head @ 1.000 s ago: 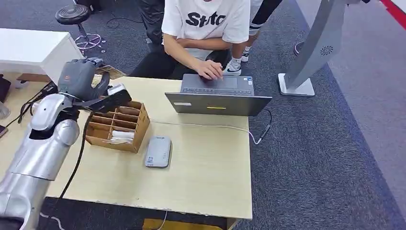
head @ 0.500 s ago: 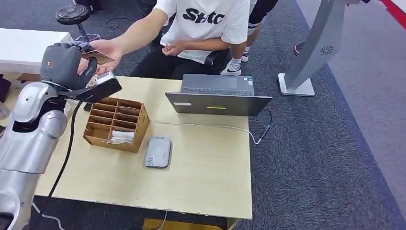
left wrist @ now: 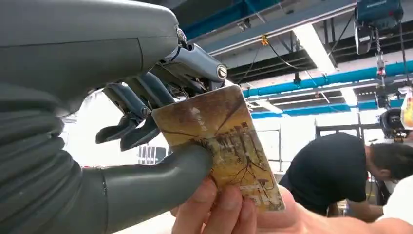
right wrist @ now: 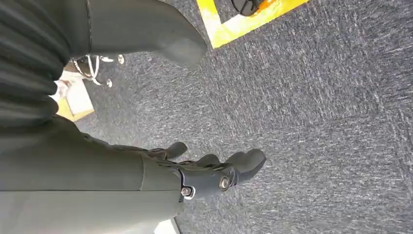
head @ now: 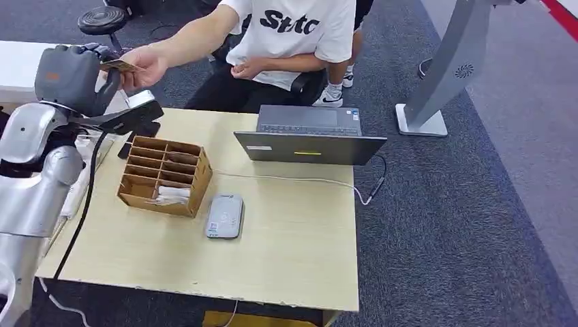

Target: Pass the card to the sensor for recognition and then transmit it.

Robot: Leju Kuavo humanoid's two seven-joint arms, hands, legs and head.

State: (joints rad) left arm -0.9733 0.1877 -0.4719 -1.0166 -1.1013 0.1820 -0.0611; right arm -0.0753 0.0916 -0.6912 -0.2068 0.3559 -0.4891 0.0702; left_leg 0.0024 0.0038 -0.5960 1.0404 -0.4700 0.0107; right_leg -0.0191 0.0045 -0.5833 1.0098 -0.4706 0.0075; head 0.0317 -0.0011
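Observation:
My left hand [head: 71, 76] is raised above the table's far left corner and pinches a brown patterned card [head: 118, 65] between thumb and fingers. In the left wrist view the card [left wrist: 221, 141] sits under my thumb [left wrist: 160, 180], and a person's fingers [left wrist: 219, 207] grip its other end. That person's hand [head: 142, 67] reaches in from behind the table and touches the card. The grey card sensor [head: 225, 215] lies flat on the table beside the box. My right hand [right wrist: 214, 173] hangs over the carpet, fingers apart, holding nothing.
A cardboard divider box [head: 165, 175] with several slots stands left of the sensor. A laptop [head: 310, 136] with a white cable is at the table's [head: 293, 252] far edge. The seated person is behind it. A grey stand base [head: 422, 122] is on the carpet at the right.
My left arm rose and swung left and back with the card, away from the box. The person's hand left the laptop, reached out and took hold of the card's free end.

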